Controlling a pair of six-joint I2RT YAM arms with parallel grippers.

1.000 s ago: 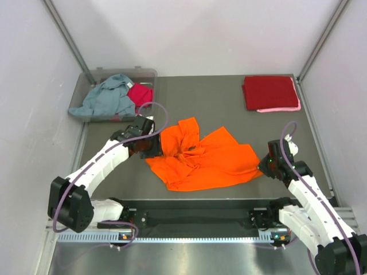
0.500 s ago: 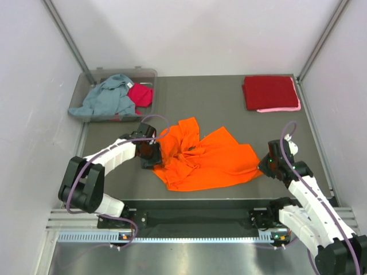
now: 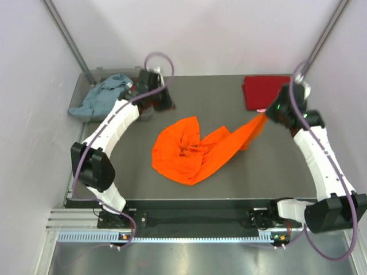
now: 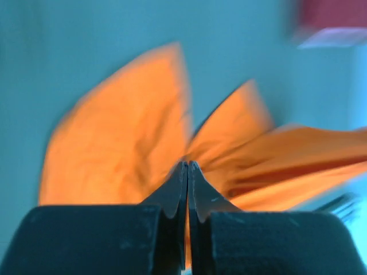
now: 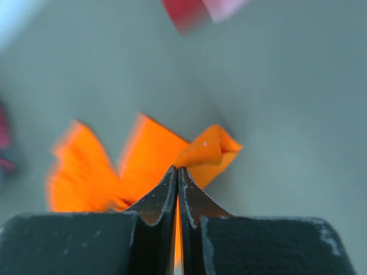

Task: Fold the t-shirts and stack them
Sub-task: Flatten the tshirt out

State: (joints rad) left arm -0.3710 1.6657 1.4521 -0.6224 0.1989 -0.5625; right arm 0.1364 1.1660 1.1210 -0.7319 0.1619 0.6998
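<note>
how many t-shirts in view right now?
4: orange tee mid-table, grey-blue tee in the bin, dark red tee folded far right, pink tee under it. The left arm covers part of the bin, so more may be hidden.

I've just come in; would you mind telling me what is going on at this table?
Two robot arms are working on an orange t-shirt that lies crumpled mid-table. The right gripper has its jaws shut on one corner, which is pulled taut toward the folded dark red t-shirt at the far right. The left gripper is near the clear bin, where a grey-blue t-shirt lies, jaws shut, with no cloth reaching it in the overhead view. No fold is made yet.
</note>
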